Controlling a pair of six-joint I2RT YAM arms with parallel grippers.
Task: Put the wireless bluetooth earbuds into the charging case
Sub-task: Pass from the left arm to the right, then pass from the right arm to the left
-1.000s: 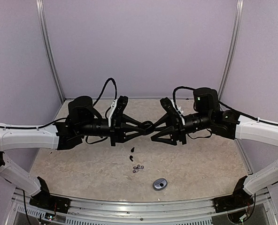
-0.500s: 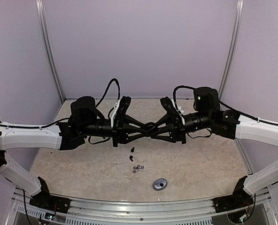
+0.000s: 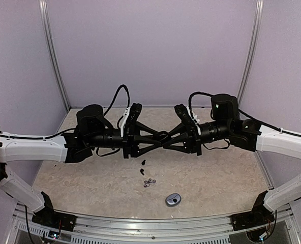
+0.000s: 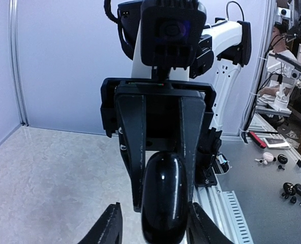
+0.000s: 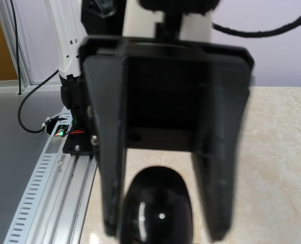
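The glossy black oval charging case (image 4: pixel 163 201) is hanging in mid-air where the left end effector (image 4: pixel 154 221) and right end effector (image 3: pixel 166 137) are facing tip to tip. Fingers of both are flanking it narrowly, and the right one is gripping. Both arms are stretching level, inward. The tiny black and silvery-grey wireless earbuds (image 3: pixel 148 182) are lying below on the beige tabletop (image 3: pixel 216 173).
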